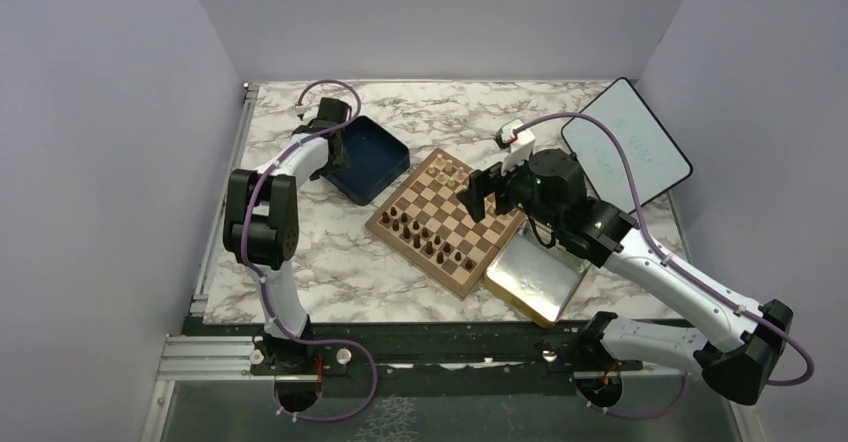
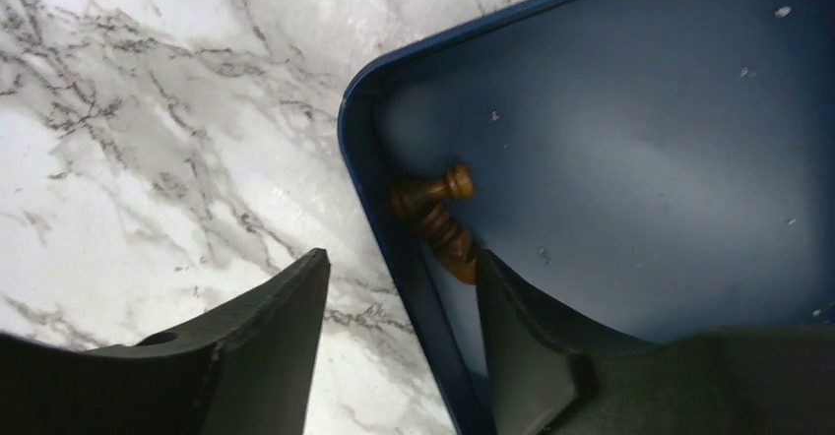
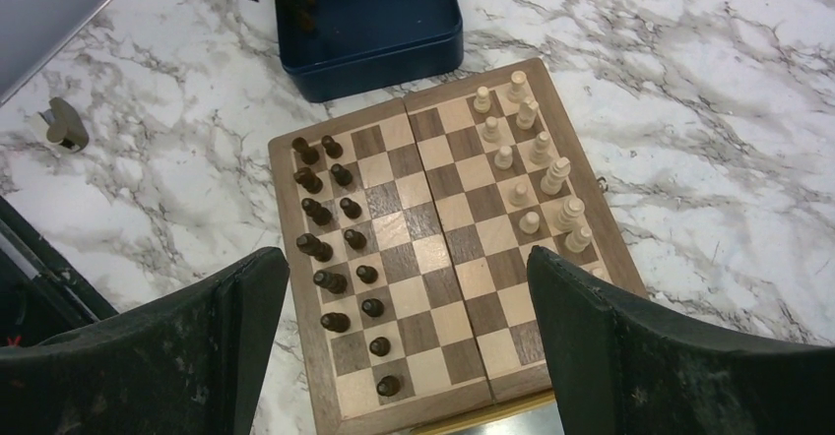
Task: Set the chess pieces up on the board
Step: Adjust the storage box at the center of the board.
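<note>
The board (image 1: 447,224) lies as a diamond mid-table. Dark chess pieces (image 3: 341,241) stand in two rows along its left side in the right wrist view, with pale chessmen (image 3: 537,164) on the opposite side. Two more brown chess pieces (image 2: 439,215) lie on their sides in a corner of the dark blue box (image 2: 630,140). My left gripper (image 2: 402,255) is open and straddles the box wall: one finger is outside over the marble, and the other finger (image 2: 512,317) is inside, its tip right beside the lower piece. My right gripper (image 3: 406,253) hangs open above the board, holding nothing.
The blue box (image 1: 368,159) sits left of the board, with the left gripper (image 1: 335,140) at its far-left corner. A gold-rimmed tray (image 1: 537,277) touches the board's near-right edge. A white tablet (image 1: 625,142) leans at the back right. Walls close in on three sides.
</note>
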Controlling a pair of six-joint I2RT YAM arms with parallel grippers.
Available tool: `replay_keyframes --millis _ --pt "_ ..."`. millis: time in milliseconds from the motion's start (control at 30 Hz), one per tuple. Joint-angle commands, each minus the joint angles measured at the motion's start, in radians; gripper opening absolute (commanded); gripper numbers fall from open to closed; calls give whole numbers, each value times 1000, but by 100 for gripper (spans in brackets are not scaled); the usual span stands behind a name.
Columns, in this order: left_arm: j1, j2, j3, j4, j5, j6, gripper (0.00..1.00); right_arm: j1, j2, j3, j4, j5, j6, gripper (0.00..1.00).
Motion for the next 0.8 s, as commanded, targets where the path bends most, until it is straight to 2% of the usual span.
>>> replay_keyframes --millis 0,100,300,467,567,767 --pt "18 34 3 97 68 3 52 -1 -35 -5 64 -56 -11 96" --pt "20 55 15 108 68 34 34 -2 -45 -14 70 -67 -21 95" --pt "41 89 94 109 80 118 12 -3 -35 0 90 -72 -27 95" --pt "59 122 188 120 114 281 3 -2 -20 17 79 -74 -18 95" --pt "61 159 245 115 135 410 1 -2 -21 9 76 -78 -10 95" --pt "62 248 339 107 184 575 0 -2 -28 -1 75 -64 -24 95"
